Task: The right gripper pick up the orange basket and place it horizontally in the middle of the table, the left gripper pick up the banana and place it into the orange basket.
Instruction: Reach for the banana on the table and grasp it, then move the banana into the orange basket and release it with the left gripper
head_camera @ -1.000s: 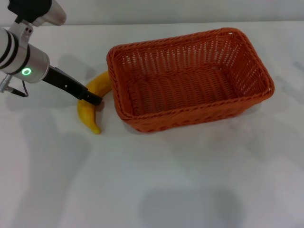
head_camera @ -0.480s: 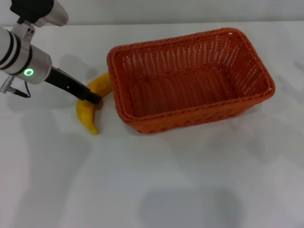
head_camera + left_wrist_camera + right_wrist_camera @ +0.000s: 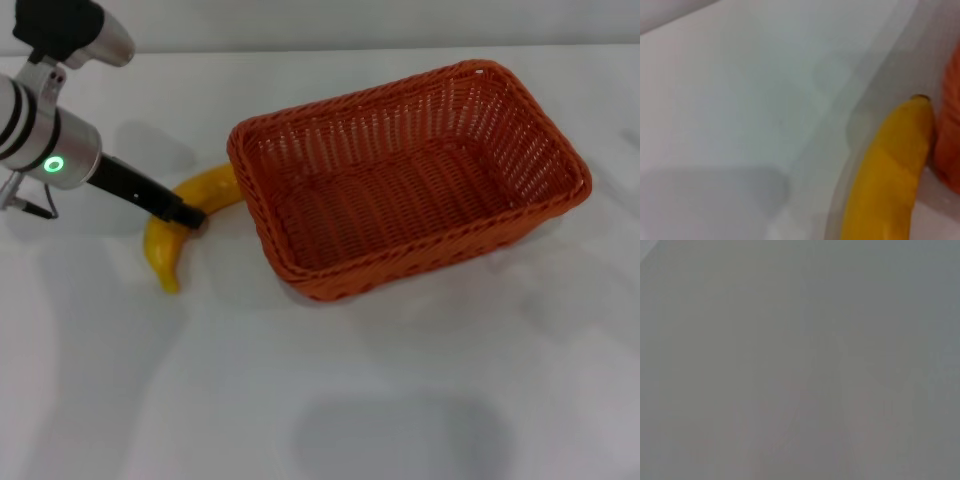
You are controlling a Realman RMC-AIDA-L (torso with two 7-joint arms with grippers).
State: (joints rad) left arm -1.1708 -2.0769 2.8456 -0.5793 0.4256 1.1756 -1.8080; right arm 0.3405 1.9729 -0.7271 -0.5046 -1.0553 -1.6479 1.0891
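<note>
The left gripper [image 3: 190, 216] is seen low over the tabletop's left side, its slim black finger reaching out from a grey wrist body with a green light and meeting the middle of the banana [image 3: 178, 222]; whether the fingers are closed around the fruit or only laid against it cannot be told. The banana is curved, with one end lying close beside the left short wall of the orange basket [image 3: 410, 180] and the other end pointing toward the tabletop's near edge. In the left wrist view the banana [image 3: 888, 170] is shown lengthwise with its small dark tip up against the orange basket [image 3: 949, 135], just beside it, though contact between them cannot be made out. The basket is set on the table [image 3: 330, 400] slightly askew, around the middle and toward the far right of the tabletop, open side up and with nothing seen inside. The near part of the tabletop is crossed by soft grey shadows. The right gripper is not shown in any view; only a blank grey field is given by the right wrist camera.
</note>
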